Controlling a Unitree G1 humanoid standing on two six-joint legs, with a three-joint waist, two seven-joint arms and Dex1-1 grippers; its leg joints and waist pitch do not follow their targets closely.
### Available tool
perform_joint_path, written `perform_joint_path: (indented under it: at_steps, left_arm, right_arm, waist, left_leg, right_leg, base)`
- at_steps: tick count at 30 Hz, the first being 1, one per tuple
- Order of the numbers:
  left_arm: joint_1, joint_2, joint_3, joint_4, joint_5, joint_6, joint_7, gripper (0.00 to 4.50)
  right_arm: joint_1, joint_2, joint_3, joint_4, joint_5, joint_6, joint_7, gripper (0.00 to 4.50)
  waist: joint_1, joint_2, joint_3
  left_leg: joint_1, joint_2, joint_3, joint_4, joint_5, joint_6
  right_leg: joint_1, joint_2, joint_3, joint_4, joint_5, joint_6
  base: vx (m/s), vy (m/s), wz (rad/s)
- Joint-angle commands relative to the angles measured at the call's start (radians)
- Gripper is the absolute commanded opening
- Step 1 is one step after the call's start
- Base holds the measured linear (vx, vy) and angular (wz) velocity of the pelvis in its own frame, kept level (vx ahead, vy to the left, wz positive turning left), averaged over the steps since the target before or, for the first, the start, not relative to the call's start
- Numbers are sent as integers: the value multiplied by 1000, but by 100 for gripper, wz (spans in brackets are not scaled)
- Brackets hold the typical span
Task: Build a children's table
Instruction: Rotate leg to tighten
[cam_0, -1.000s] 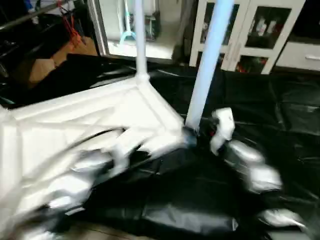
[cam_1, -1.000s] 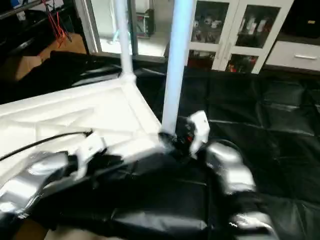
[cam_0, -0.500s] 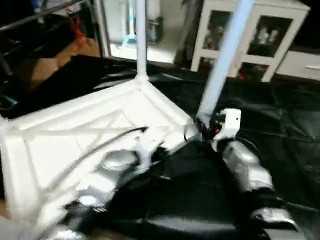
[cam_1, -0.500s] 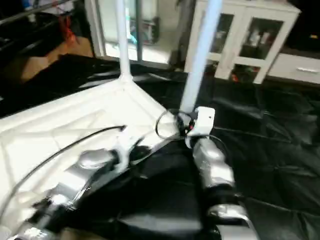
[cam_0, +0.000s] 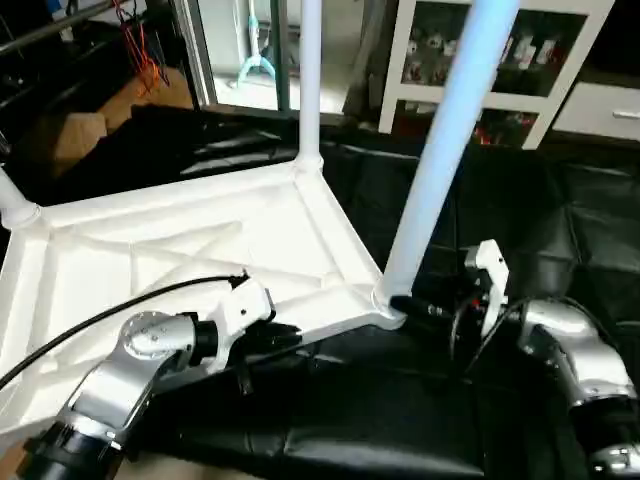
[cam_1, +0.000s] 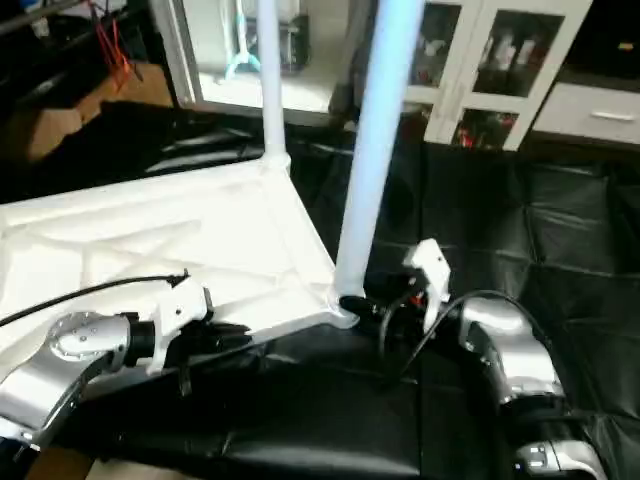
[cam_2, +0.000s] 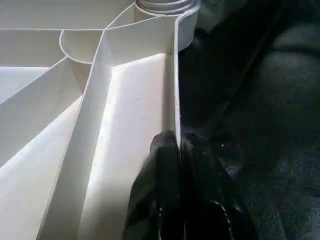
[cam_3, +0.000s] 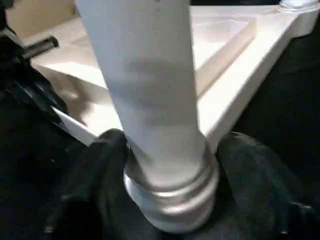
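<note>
My left gripper (cam_2: 178, 150) pinches the tabletop's (cam_0: 200, 250) near edge wall. My right gripper (cam_3: 170, 145) straddles the leg (cam_0: 440, 150) at its near-right corner socket; I cannot tell whether it clamps. The tabletop lies upside-down on the black mat (cam_0: 560, 230).

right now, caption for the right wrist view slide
Black right gripper jaws flank the base of a white tapered tubular leg seated in the white plastic tabletop corner socket.
</note>
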Motion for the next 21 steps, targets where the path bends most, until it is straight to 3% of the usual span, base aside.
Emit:
perform_joint_path:
  at_steps: [1, 7, 10, 13, 15, 16, 17, 19, 20, 21]
  left_arm:
    - [27, 7, -40, 54, 33, 33, -5, 0]
    - [27, 2, -43, 43, 23, 39, -23, 0]
    - [27, 7, -49, 42, 21, 36, -28, 0]
    - [28, 0, -54, 33, 21, 41, -25, 0]
    - [20, -12, -58, 38, 40, 56, 2, 0]
    - [2, -35, -63, 57, 79, 85, 65, 0]
    - [-2, -40, -64, 61, 85, 91, 77, 0]
    - [-47, -124, -52, 105, 117, 172, 213, 0]
    - [-47, -124, -52, 105, 117, 172, 213, 0]
    - [-72, -177, -37, 133, 120, 219, 289, 0]
  right_arm:
    - [-9, 14, 1, -3, 12, 6, -6, 292]
    - [11, 55, 20, -49, 20, 42, 11, 249]
    - [0, 77, 21, -31, 16, 28, -12, 231]
    - [-15, 103, 14, 1, -11, -1, -80, 221]
    - [-28, 123, -3, 39, -50, -17, -183, 217]
    - [-48, 155, -37, 98, -93, -34, -349, 213]
    - [-51, 160, -44, 107, -99, -37, -377, 211]
    - [-68, 222, -116, 179, -109, -17, -636, 208]
    - [-68, 222, -116, 179, -109, -17, -636, 207]
    - [-69, 247, -140, 201, -109, -6, -730, 207]
  waist:
    - [4, 0, -32]
    - [7, 3, -35]
    - [8, 3, -38]
    - [6, -2, -36]
    - [4, -2, -32]
    - [1, 0, -30]
    - [-2, 0, -27]
    - [-5, 2, -26]
    - [-2, 1, -26]
    - [1, 3, -26]
  left_leg:
    - [23, 53, -21, -72, -188, 64]
    - [21, 50, -20, -68, -154, 62]
    - [19, 48, -19, -61, -109, 83]
    - [15, 47, -20, -62, -115, 86]
    - [16, 49, -20, -65, -149, 74]
    - [17, 50, -20, -69, -163, 57]
    - [19, 50, -20, -74, -185, 30]
    - [24, 50, -21, -78, -239, -13]
    - [30, 50, -19, -77, -259, -32]
    - [30, 51, -21, -78, -265, -37]
  right_leg:
    - [11, -38, 18, -62, 43, -302]
    - [11, -36, 19, -56, 90, -295]
    - [11, -35, 19, -50, 157, -300]
    - [13, -37, 18, -50, 137, -299]
    - [10, -38, 18, -54, 76, -293]
    - [6, -38, 19, -57, 41, -291]
    - [4, -39, 20, -60, -14, -286]
    - [-1, -39, 22, -66, -105, -270]
    - [-6, -39, 25, -70, -124, -262]
    - [-5, -39, 26, -71, -127, -256]
  base:
    - [0, 0, 0]
    - [0, 0, 0]
    - [0, 0, 0]
    - [0, 0, 0]
    - [0, 0, 0]
    - [0, 0, 0]
    - [0, 0, 0]
    - [0, 0, 0]
    - [0, 0, 0]
    - [0, 0, 0]
